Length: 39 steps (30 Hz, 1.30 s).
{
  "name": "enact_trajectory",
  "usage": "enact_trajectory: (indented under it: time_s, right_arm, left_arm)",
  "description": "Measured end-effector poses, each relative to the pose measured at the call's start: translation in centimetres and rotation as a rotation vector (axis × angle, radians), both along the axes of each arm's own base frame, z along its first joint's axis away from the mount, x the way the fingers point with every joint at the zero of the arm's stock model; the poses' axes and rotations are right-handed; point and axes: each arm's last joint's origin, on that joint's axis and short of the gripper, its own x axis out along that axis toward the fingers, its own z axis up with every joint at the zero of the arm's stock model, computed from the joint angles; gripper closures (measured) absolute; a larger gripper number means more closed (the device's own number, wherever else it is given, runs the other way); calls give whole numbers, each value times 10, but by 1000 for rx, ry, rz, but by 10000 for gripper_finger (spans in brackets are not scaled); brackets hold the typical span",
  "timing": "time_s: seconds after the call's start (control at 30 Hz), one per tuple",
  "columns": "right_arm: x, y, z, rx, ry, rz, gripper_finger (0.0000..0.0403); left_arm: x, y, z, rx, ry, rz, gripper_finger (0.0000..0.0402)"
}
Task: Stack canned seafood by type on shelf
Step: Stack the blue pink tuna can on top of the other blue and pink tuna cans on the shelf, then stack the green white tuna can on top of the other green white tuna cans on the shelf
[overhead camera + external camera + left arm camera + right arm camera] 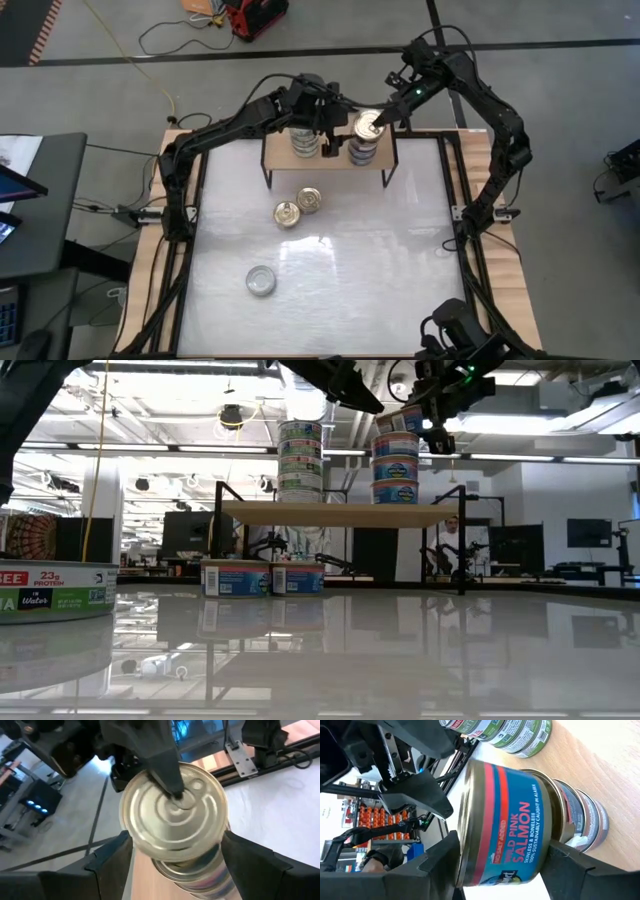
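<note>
Now my right gripper (497, 852) clamps blue-red salmon tin (502, 822) tilted atop right stack on light-wood shelf (330, 160), my left gripper (172, 855) part open at the same tin.

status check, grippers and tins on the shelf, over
Right gripper jaws around blue-red salmon tin atop right stack. Left gripper part open at same tin. Three tins on white table.

On the shelf (330, 160) at the table's (400, 260) twelve o'clock edge stand two stacks of tins, one (305, 142) toward nine o'clock, the other (364, 150) toward three. Near the table's centre two tins (298, 207) sit touching. A lone tin (261, 281) lies toward seven o'clock, well apart.
</note>
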Motion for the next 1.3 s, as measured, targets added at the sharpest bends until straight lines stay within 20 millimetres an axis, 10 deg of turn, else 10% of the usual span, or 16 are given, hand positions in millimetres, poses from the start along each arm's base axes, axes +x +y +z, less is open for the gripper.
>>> enact_trajectory:
  time_s: [0.33, 1.3]
  right_arm:
    - [0, 7, 18, -19, -11, 6, 76]
    - [-4, 11, 12, -52, 160, -41, 74]
  left_arm:
    - [0, -1, -1, -18, 4, -36, 109]
    - [-2, -5, -1, 0, 35, -15, 109]
